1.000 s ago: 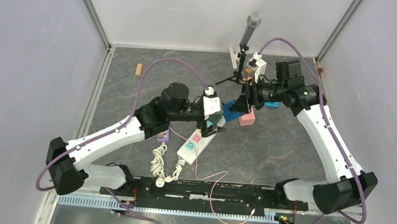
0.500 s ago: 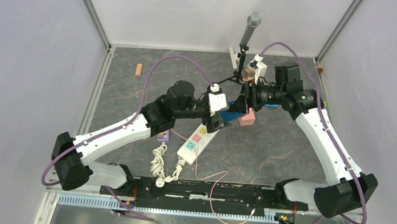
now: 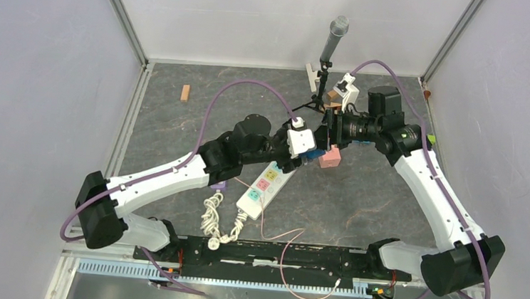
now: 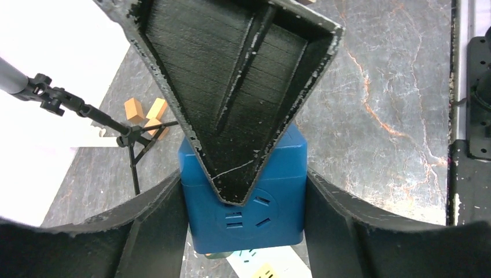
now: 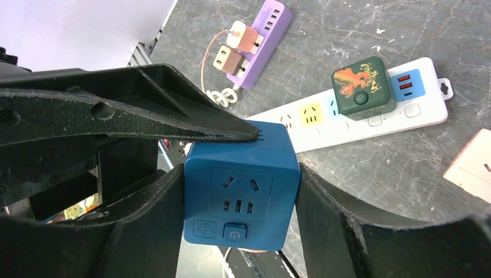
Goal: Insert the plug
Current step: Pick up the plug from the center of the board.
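As the blue cube-shaped plastic plug hangs just beyond the end of the long white power strip, the right gripper and the left gripper each clamp it between their jaws.

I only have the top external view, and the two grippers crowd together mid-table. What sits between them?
Observer: A blue cube adapter. The right gripper clamps two of its sides, and its socket face points toward that wrist camera.
Operator: And the left one?
Observer: The left gripper is closed on the same cube, across the other two sides.
Operator: Is anything plugged into the white strip?
Observer: A dark green cube sits on the white power strip.
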Available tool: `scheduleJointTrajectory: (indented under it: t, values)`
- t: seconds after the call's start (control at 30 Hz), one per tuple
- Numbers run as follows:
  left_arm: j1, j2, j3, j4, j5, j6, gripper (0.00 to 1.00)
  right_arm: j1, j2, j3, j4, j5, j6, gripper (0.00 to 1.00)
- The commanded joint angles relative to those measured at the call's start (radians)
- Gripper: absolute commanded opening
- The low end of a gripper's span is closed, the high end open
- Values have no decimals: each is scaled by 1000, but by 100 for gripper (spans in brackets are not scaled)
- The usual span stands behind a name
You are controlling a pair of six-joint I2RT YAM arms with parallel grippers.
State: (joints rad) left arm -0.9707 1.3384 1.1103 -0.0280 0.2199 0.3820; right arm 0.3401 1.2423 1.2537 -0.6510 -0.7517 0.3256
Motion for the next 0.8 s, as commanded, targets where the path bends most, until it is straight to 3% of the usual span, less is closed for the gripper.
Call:
scheduleJointTrajectory:
  t: [0.0,0.03,0.1,0.2,0.33,0.6,0.77]
  values:
    - [-12,14,51,8,-55,46,34,2,-37,-1,53,-11,-1,26]
    - [-13,10,50,11,-60,45,24,2,-34,0,38,-8,-16,36]
    - [-13,0,47,16,-62,48,15,2,-23,4,2,3,-49,52]
    - [-14,-12,42,19,-60,53,14,1,-13,-1,-18,6,-71,71]
    - [-15,-21,44,18,-54,49,12,5,1,-25,-9,-13,-72,84]
    - [-17,-29,58,12,-39,55,12,31,12,-92,73,-51,-16,89]
    - [-19,-28,59,4,-40,61,12,44,22,-97,128,-80,42,80]
